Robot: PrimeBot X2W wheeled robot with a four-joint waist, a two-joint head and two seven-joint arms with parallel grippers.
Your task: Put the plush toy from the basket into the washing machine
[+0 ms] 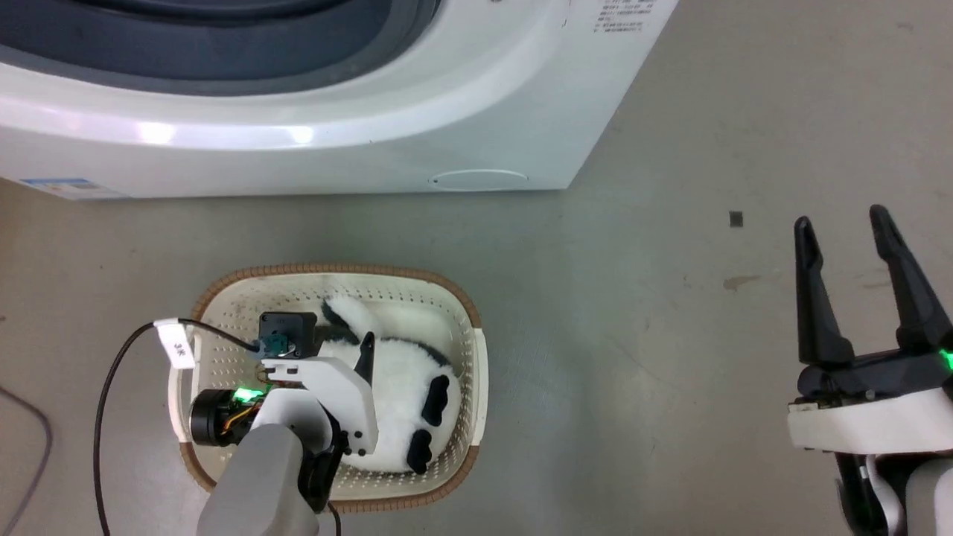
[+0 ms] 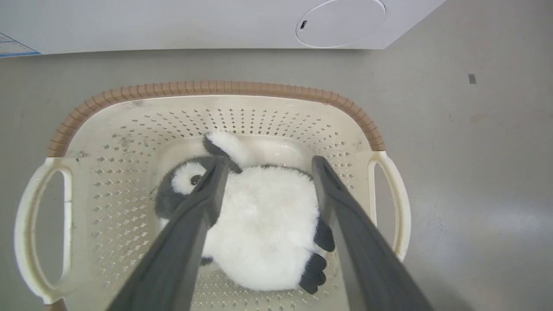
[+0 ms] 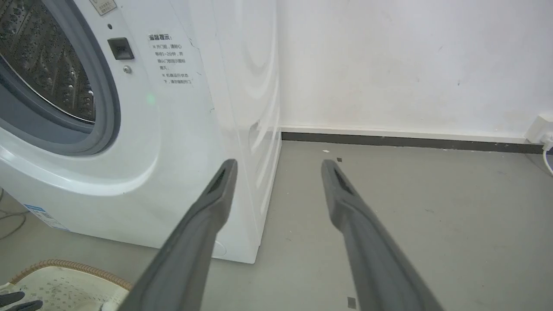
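Observation:
The black-and-white plush toy (image 1: pixel 402 391) lies on its back inside the cream basket (image 1: pixel 465 327) on the floor. My left gripper (image 2: pixel 268 160) reaches down into the basket, open, its two fingers straddling the toy's white belly (image 2: pixel 263 224); whether they touch the fur I cannot tell. In the head view one finger (image 1: pixel 365 357) rises over the toy. The white washing machine (image 1: pixel 313 141) stands just beyond the basket, its grey-sealed porthole (image 3: pixel 65 108) open onto the steel drum. My right gripper (image 1: pixel 845 227) hangs open over bare floor at the right.
A black cable (image 1: pixel 104 402) with a white tag loops from my left wrist over the floor left of the basket. A wall with a dark skirting (image 3: pixel 410 140) runs behind the machine, and a white socket (image 3: pixel 542 127) sits at its far right.

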